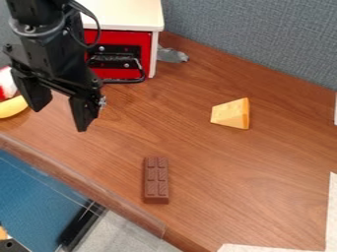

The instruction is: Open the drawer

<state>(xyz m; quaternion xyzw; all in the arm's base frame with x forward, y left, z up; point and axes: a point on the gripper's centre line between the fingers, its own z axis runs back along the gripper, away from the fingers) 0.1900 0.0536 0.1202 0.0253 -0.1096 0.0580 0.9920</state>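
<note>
A black gripper [61, 117] is held at the upper left, fingers spread and empty, presumably so the handle [125, 80] can be hooked. In the upper left, the red drawer [117, 36] is faced toward open counter [197, 157], giving it room to be pulled.

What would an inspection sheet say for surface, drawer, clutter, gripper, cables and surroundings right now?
Surface: brown wood table.
Job's things: red drawer looks shut in its white-topped cabinet; black handle on its front.
Clutter: chocolate bar, cheese wedge; yellow item at picture's left edge; gray item beside cabinet.
Gripper: black gripper open, hanging in front of cabinet, fingers pointing down.
Cables: black cable loops beside the arm.
Surroundings: gray fabric partition behind table.
</note>
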